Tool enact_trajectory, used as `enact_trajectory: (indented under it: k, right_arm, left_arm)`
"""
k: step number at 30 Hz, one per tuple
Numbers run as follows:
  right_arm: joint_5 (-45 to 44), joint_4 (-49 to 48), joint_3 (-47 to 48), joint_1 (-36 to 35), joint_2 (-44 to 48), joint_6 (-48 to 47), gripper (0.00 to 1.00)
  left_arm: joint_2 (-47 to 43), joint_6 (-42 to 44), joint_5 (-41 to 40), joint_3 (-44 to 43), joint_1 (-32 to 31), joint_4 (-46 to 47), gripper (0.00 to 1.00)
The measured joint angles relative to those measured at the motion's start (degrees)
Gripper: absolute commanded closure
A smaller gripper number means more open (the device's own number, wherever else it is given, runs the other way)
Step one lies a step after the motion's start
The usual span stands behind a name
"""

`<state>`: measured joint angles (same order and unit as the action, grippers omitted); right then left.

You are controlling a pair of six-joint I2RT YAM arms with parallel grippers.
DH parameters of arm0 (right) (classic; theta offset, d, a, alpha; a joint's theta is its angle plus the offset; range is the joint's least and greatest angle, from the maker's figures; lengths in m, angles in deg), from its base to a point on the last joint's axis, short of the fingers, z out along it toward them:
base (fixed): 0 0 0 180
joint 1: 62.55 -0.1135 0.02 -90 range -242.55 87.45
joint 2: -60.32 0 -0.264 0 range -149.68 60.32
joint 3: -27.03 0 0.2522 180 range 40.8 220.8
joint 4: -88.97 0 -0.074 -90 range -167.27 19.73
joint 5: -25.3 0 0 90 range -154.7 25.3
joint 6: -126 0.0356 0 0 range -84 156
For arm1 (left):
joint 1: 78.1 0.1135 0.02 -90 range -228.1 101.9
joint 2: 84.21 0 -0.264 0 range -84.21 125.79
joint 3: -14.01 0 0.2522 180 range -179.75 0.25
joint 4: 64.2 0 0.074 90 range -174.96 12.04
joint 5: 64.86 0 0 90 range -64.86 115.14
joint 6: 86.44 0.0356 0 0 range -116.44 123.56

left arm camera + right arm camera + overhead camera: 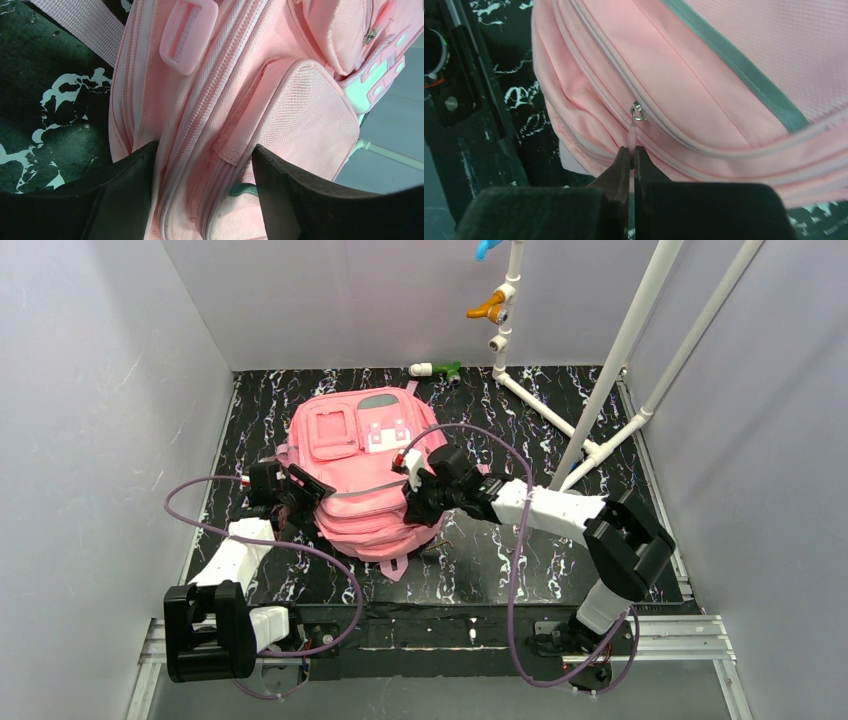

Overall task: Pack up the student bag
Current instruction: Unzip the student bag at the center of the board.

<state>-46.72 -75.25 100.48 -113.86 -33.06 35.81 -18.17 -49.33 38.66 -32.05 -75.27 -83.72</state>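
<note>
Had the left arm [235, 555] extended from the near-left base, elbow folded low beside that base, forearm running up and slightly right, wrist turned inward. Had the left jaws set wide and clamped across a thick fold at the side of the student bag [360, 500], both black fingers [125, 200] pressed against fabric. Had the right arm [550, 508] stretched from the near-right base, elbow raised out at the right, forearm lying leftward and nearly level, wrist on the opposite side from the left one. Had the right jaws pinched fully together, fingertips [623, 167] nipping the pink zip pull [631, 136]
</note>
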Motion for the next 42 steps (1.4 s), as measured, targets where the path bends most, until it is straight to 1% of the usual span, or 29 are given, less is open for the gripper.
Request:
enact_trajectory:
  k: [2,6,10,13,16,18,21,24,25,26,27,29,31,32,34,36,37,39,42]
  right_arm:
    - [0.8,-0.9,1.6,-1.0,-2.1,1.7,0.99]
    - [0.9,-3.9,6.5,-4.7,-7.8,5.6,0.99]
    - [0.5,-8.5,8.8,-6.8,-11.6,11.3,0.99]
    - [1.8,-11.7,10.9,-7.1,-14.8,16.2,0.99]
    - [3.0,-14.0,12.7,-7.5,-17.2,19.6,0.99]
    - [3.1,-15.0,12.9,-7.7,-17.7,21.3,0.99]
    - [2.9,-16.1,12.9,-7.7,-17.7,23.0,0.99]
    - [2.3,-17.2,12.6,-7.7,-17.6,23.9,0.99]
    - [2.1,-17.4,12.5,-7.7,-17.4,24.0,0.99]
    - [2.0,-17.3,12.5,-7.7,-17.2,24.1,0.99]
    - [1.9,-17.3,12.4,-7.7,-17.0,24.1,0.99]
    - [1.7,-17.4,11.8,-7.7,-16.4,24.3,0.99]
    - [1.3,-17.2,11.6,-7.7,-16.0,24.3,0.99]
    - [0.8,-17.1,11.6,-7.7,-16.0,24.4,0.99]
    - [0.0,-16.9,11.3,-7.6,-15.6,24.5,0.99]
    - [-1.0,-16.4,10.6,-7.5,-14.8,24.8,0.99]
    - [-1.3,-15.9,10.2,-7.5,-14.4,24.9,0.99]
    - [-1.9,-14.8,8.6,-7.3,-12.6,25.3,0.99]
    - [-2.4,-12.4,6.8,-7.3,-9.9,25.6,0.99]
  left_arm:
    - [0.0,-0.2,0.2,0.0,0.0,0.2,0.38]
    - [0.0,-0.7,0.7,0.2,0.1,0.4,0.46]
    - [-0.3,-1.6,1.5,1.2,0.1,2.0,0.49]
    - [-0.8,-1.7,2.0,1.6,0.2,2.5,0.45]
    - [-1.5,-0.6,2.3,1.6,0.2,2.3,0.33]
    - [-1.6,1.0,3.0,1.4,0.2,2.1,0.29]
    - [0.1,4.5,3.9,-2.3,0.2,-2.1,0.28]
    - [2.9,7.3,4.3,-6.6,0.5,-5.9,0.29]
    - [3.7,7.7,4.5,-7.4,0.8,-6.6,0.32]
    - [4.2,7.9,4.8,-8.0,1.4,-6.9,0.38]
    - [4.7,8.0,5.0,-8.2,1.8,-6.9,0.47]
    - [6.0,8.2,5.6,-8.6,2.6,-6.3,0.71]
    - [7.7,7.6,7.2,-8.7,3.1,-5.4,0.84]
    - [8.6,7.2,8.7,-8.6,3.1,-4.0,0.88]
    - [8.7,5.9,10.1,-7.5,3.0,-0.9,0.92]
    - [7.0,3.2,9.6,-4.0,1.5,4.1,0.94]
    - [6.1,1.9,8.8,-3.0,0.6,5.2,0.94]
    - [2.6,-1.7,4.4,-0.2,-3.7,7.4,0.93]
    - [-1.9,-6.2,-2.1,1.9,-10.4,7.6,0.90]
